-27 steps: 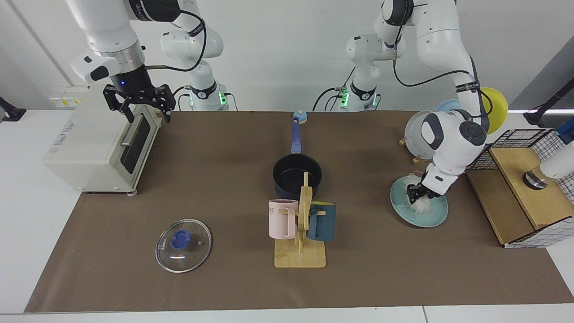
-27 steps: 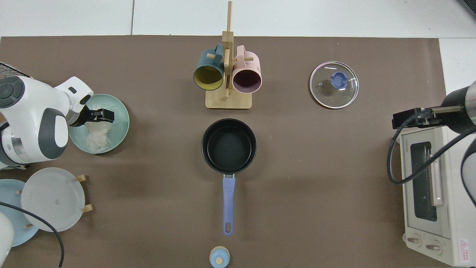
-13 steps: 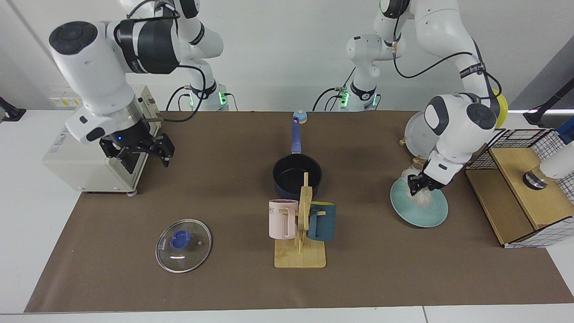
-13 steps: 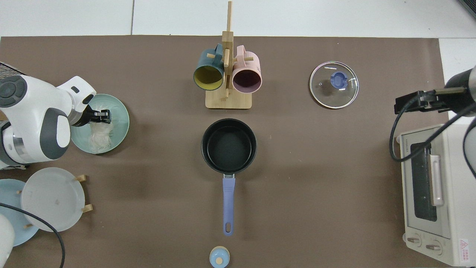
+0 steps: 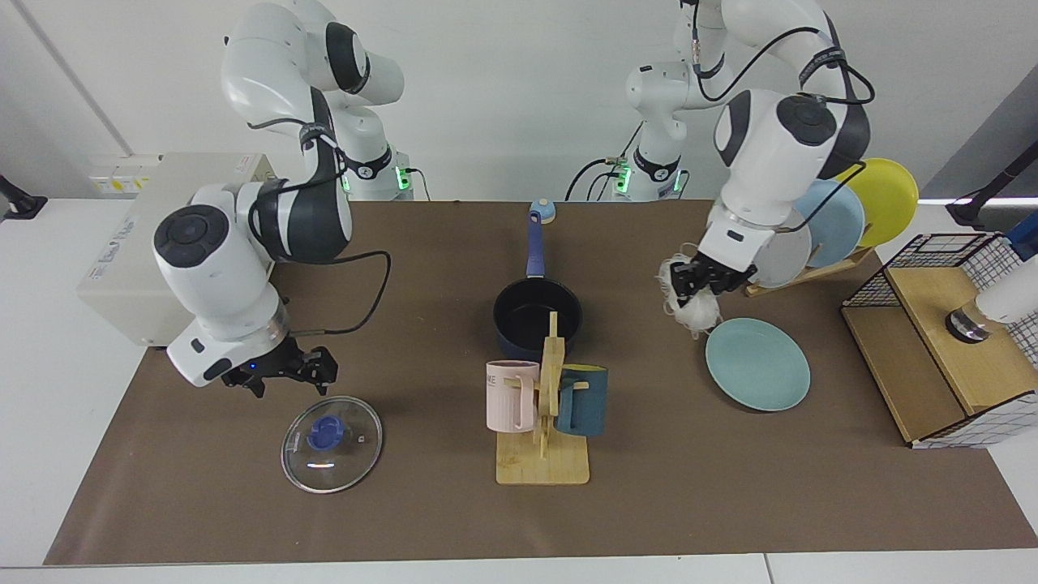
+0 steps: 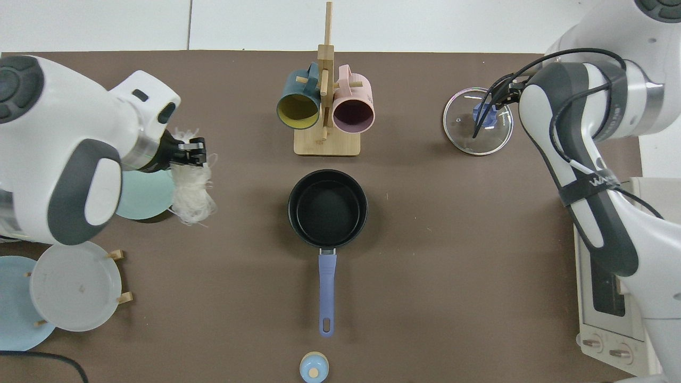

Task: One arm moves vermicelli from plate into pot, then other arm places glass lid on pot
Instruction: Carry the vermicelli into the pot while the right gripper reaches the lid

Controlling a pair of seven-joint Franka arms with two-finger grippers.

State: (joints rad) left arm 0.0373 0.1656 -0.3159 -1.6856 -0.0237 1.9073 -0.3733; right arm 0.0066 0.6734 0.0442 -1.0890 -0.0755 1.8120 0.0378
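My left gripper [image 5: 702,278] is shut on the vermicelli [image 5: 691,307], a white fluffy bundle hanging in the air between the plate and the pot. In the top view the left gripper [image 6: 192,152] holds the vermicelli [image 6: 191,190] just past the plate's rim. The teal plate [image 5: 758,363] lies bare on the mat. The navy pot [image 5: 538,316] stands mid-table, nothing inside, its blue handle pointing toward the robots. The glass lid [image 5: 331,432] lies flat near the front. My right gripper [image 5: 285,378] hovers open just behind and above the lid. From above, the right arm covers part of the lid [image 6: 468,133].
A wooden mug rack [image 5: 542,462] with a pink and a dark teal mug stands just in front of the pot. A toaster oven [image 5: 138,243] sits behind the right arm. A plate rack [image 5: 843,219] and a wire-sided wooden box [image 5: 949,349] stand behind and beside the plate.
The left gripper has lifted the vermicelli off the plate and carried it toward the pot. The right arm has swung down from the toaster oven to just behind the lid.
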